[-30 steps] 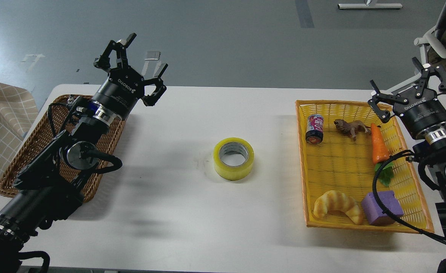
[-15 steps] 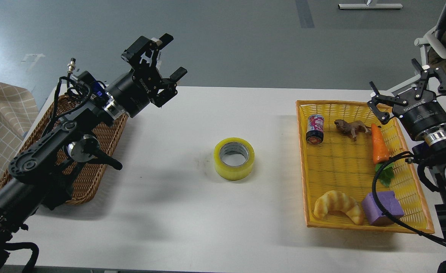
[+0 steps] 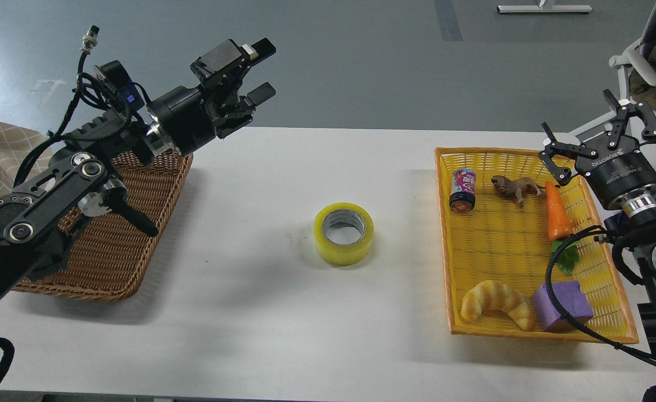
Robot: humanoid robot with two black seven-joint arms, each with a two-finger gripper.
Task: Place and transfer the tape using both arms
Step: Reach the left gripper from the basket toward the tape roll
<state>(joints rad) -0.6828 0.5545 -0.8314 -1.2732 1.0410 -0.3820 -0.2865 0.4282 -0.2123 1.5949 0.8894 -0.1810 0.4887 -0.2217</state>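
The roll of yellow tape (image 3: 344, 233) with a grey-white core lies flat in the middle of the white table (image 3: 305, 312). My left gripper (image 3: 256, 71) is open and empty. It is raised above the table's far left edge, well up and to the left of the tape. My right gripper (image 3: 604, 125) is open and empty. It hovers over the far right corner of the yellow basket (image 3: 528, 331), far to the right of the tape.
A brown wicker basket (image 3: 110, 251) stands at the left under my left arm. The yellow basket holds a can (image 3: 463, 190), a toy lion (image 3: 516, 188), a carrot (image 3: 558, 213), a croissant (image 3: 495, 304) and a purple block (image 3: 561, 306).
My left arm has lifted and swung right, its gripper turning from upright to pointing right. The right gripper has drifted slightly downward. The tape has not moved.
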